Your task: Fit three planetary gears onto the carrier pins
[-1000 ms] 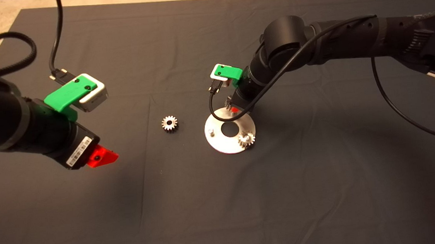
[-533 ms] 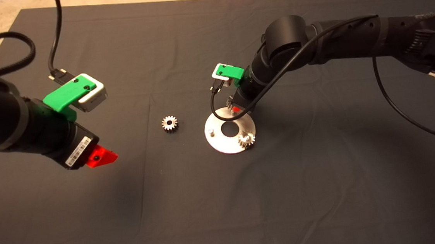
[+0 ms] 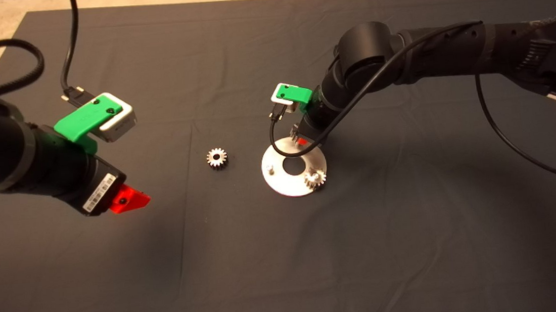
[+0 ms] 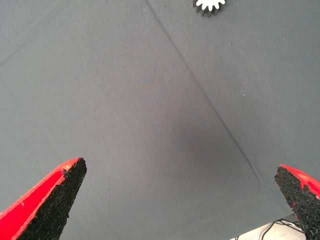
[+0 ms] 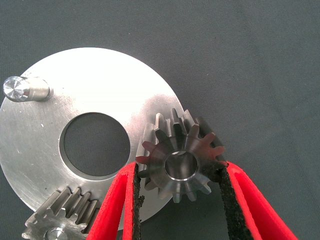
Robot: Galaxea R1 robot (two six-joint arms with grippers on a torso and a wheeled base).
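We see the right tool gripping a gear just above the disc rim. Bore upright; pin beneath hidden. Left tool wide, parked nearer the loose gear.

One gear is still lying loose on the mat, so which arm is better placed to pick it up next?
Left, probably. The left gripper is open, empty and near the loose gear; the right gripper is shut on another gear over the disc.

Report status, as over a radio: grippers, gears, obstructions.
Right gripper shut on gear over disc. Left gripper open, idle above mat. One gear pinned, one loose, one pin bare. Nothing blocking.
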